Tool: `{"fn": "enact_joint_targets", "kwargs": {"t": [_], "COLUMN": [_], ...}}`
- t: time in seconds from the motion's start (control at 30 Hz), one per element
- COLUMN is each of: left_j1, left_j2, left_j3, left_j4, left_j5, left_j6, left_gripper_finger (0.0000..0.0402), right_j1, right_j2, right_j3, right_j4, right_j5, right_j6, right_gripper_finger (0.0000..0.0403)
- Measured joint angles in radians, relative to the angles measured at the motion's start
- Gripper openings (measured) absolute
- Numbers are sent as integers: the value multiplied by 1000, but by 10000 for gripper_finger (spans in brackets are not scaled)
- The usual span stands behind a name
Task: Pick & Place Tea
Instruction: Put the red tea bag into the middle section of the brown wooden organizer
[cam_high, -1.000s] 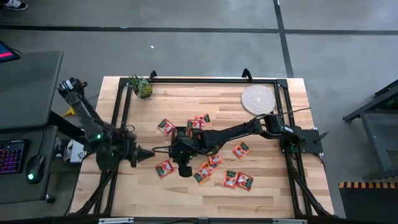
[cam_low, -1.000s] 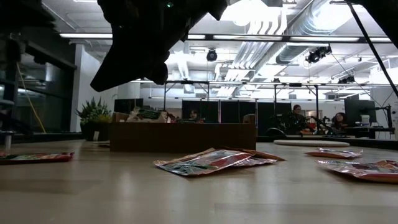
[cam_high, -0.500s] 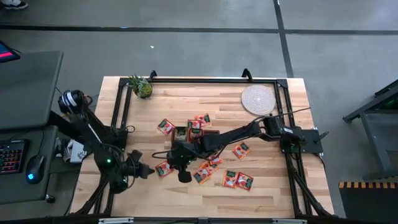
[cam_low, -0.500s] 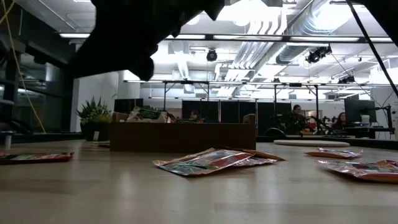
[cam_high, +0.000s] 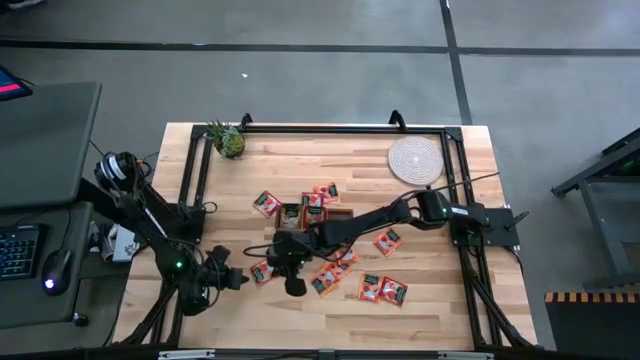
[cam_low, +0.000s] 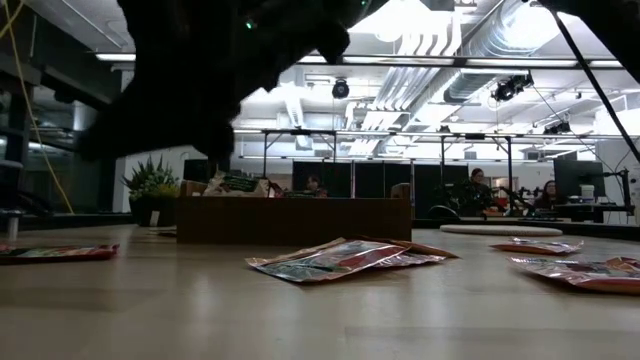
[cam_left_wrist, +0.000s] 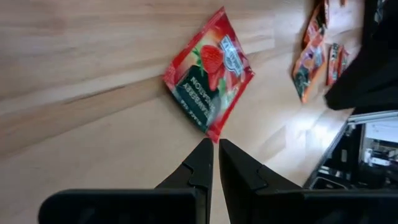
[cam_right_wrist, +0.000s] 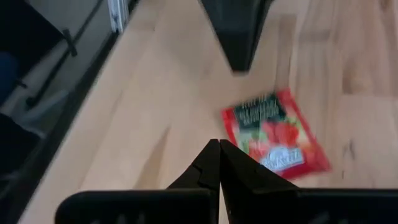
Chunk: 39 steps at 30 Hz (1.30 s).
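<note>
About a dozen tea sachets (cam_high: 382, 289) lie scattered around the wooden box (cam_high: 300, 214) (some overlap, so the count is loose). The left gripper (cam_high: 238, 280), fingers nearly closed and holding nothing, points at the sachet (cam_left_wrist: 208, 83) nearest it, in front of the box. The right gripper (cam_high: 272, 257), shut and empty, reaches in over that same sachet from the box side. One woven mat (cam_high: 415, 159) and one small plant (cam_high: 228, 139) sit behind the box.

Grey floor (cam_high: 320, 70) around the table; exposed ceiling ducts (cam_low: 470, 40) and strip lights.
</note>
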Motion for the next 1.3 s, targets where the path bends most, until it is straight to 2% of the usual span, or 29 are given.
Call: {"fn": "enact_joint_targets", "kwargs": {"t": [0.27, 1.3], "left_j1": [0, 0], "left_j2": [7, 7], "left_j3": [0, 0], "left_j4": [-41, -48], "left_j5": [46, 41], "left_j6": [7, 6], "left_gripper_finger": [26, 26], "right_j1": [-7, -42], "right_j2": [43, 127], "right_j3": [-1, 0], "right_j4": [39, 100], "right_j5": [-14, -23], "right_j6": [20, 75], "right_gripper_finger": [0, 0]}}
